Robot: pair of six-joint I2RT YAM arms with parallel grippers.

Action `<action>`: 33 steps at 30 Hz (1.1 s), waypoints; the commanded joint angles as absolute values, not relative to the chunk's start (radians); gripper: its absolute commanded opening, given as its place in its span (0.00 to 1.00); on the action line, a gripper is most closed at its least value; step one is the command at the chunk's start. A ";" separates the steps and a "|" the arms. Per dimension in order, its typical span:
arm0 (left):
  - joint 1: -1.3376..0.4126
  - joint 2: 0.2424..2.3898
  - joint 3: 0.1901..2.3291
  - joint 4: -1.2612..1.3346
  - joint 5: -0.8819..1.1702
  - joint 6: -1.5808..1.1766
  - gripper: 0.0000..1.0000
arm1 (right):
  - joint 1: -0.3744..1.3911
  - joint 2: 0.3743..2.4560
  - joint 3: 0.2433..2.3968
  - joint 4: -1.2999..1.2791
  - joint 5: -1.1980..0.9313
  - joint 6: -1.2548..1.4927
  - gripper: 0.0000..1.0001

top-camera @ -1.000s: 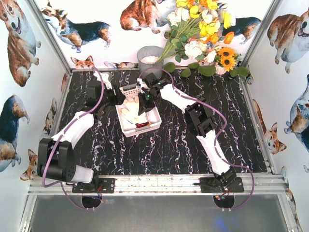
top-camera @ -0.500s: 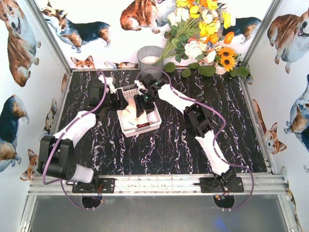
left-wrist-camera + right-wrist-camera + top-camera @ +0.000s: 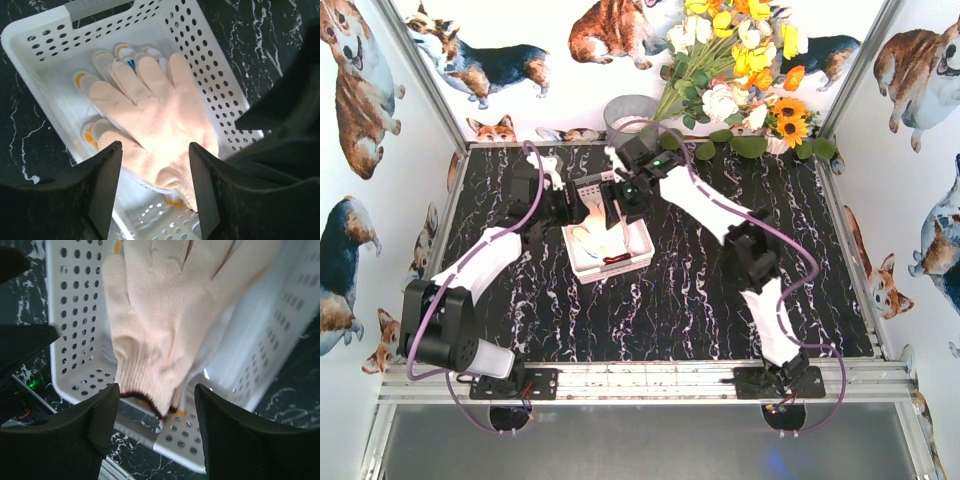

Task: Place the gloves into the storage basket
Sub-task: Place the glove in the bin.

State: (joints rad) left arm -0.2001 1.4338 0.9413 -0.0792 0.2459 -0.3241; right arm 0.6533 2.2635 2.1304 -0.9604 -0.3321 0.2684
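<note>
Since a second earlier, the right gripper (image 3: pixel 613 197) has risen out of the storage basket (image 3: pixel 582 270) toward its 12 o'clock end, and its jaws have parted. They now stand wide and hold nothing. Right wrist view: the beige glove (image 3: pixel 160 325) with the red-trimmed cuff lies loose in the basket beneath them. The left gripper (image 3: pixel 155 150) hovers at the basket's 10 o'clock corner, jaws partly open and empty. The gloves (image 3: pixel 150 115) lie stacked inside the basket, beige uppermost, orange-tipped white ones below. The basket sits at 9 o'clock from the centre of the table (image 3: pixel 720 300).
</note>
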 commanded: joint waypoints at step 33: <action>-0.414 1.667 1.163 -0.092 0.159 -0.308 0.50 | 0.360 1.207 1.149 -0.591 -0.090 0.466 0.65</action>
